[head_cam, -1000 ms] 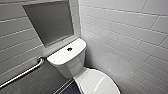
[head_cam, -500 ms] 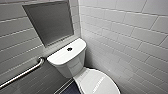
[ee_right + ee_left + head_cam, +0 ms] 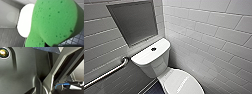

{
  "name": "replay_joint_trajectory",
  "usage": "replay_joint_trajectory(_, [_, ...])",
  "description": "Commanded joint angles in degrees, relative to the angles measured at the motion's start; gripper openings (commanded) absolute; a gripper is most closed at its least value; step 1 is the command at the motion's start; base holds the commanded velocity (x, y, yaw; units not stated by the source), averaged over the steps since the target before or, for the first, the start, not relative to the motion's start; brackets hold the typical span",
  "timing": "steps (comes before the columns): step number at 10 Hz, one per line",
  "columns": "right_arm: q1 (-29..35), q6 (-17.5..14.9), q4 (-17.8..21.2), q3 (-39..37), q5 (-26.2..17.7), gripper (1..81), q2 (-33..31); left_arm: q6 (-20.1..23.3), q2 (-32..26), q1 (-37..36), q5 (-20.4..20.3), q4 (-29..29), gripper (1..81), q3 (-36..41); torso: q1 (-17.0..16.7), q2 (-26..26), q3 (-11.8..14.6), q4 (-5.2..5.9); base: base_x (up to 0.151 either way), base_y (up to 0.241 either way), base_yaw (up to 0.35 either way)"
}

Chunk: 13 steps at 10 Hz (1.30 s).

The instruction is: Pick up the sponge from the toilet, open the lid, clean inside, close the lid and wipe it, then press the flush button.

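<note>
item: the sponge [image 3: 55, 22]. bright green, porous, rounded outline. location: off every surface, close up to the right wrist camera, held out in front of the toilet. held by: right gripper [image 3: 50, 45], judged clenched on the sponge's narrow middle, where a dark part shows. the grasp itself is mostly hidden by the foam.

item: the toilet [image 3: 156, 62]. white, glossy, boxy tank set into the corner, oval bowl in front. the lid lies flat and shut over the bowl, its surface bare, its front rim cut off by the head view's lower edge.

item: the flush button [image 3: 153, 49]. small, dark, round, in the middle of the tank top. untouched, nothing near it.

item: left gripper. whether released or clenched cannot be told.

surroundings: metal grab bar [image 3: 106, 73] on the grey tiled wall beside the tank; recessed grey panel [image 3: 134, 22] above the tank; white tiled wall [image 3: 209, 37] on the other side; dark tiled floor [image 3: 152, 90] at the bowl's foot.

step in hand (judgement): pick-up looks done; lid-opening not yet begun; cleaning, wiping and flushing all remain.

next move calls for (judgement): a hold under the lid's front rim and a lift that swings back toward the tank. the sponge occupies the right gripper, so the free arm seems the better choice. the glossy lid offers little grip, so a slip is likely.
</note>
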Motion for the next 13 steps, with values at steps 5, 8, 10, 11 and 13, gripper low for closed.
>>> replay_joint_trajectory(5, [29.63,1.60,0.97,2.61,-24.65,1.0,9.12,0.68,3.70,1.90,2.43,2.18,81.1,-4.50,0.00,0.00,-0.02,0.00,0.000,0.000,0.000])
replay_joint_trajectory(8, [38.54,5.80,1.06,-7.02,-29.99,1.0,19.80,0.68,6.06,1.90,2.43,2.18,81.1,-7.39,0.00,0.00,-0.02,0.00,0.000,0.000,0.000])
replay_joint_trajectory(10, [41.78,9.05,0.97,-14.49,-30.80,1.0,27.02,0.68,7.21,2.25,2.43,2.18,81.1,-8.37,0.00,0.00,-0.02,0.00,0.000,0.000,0.000])
replay_joint_trajectory(11, [42.85,10.98,1.14,-19.14,-31.77,1.0,30.36,0.68,7.38,2.51,2.43,2.09,81.1,-8.29,0.00,0.02,-0.02,0.00,0.000,0.000,0.000])
replay_joint_trajectory(13, [43.98,17.24,0.89,-25.78,-32.03,1.0,35.31,0.68,8.09,3.13,2.43,2.18,81.1,-8.63,0.00,0.02,-0.02,0.00,0.000,0.000,0.000])
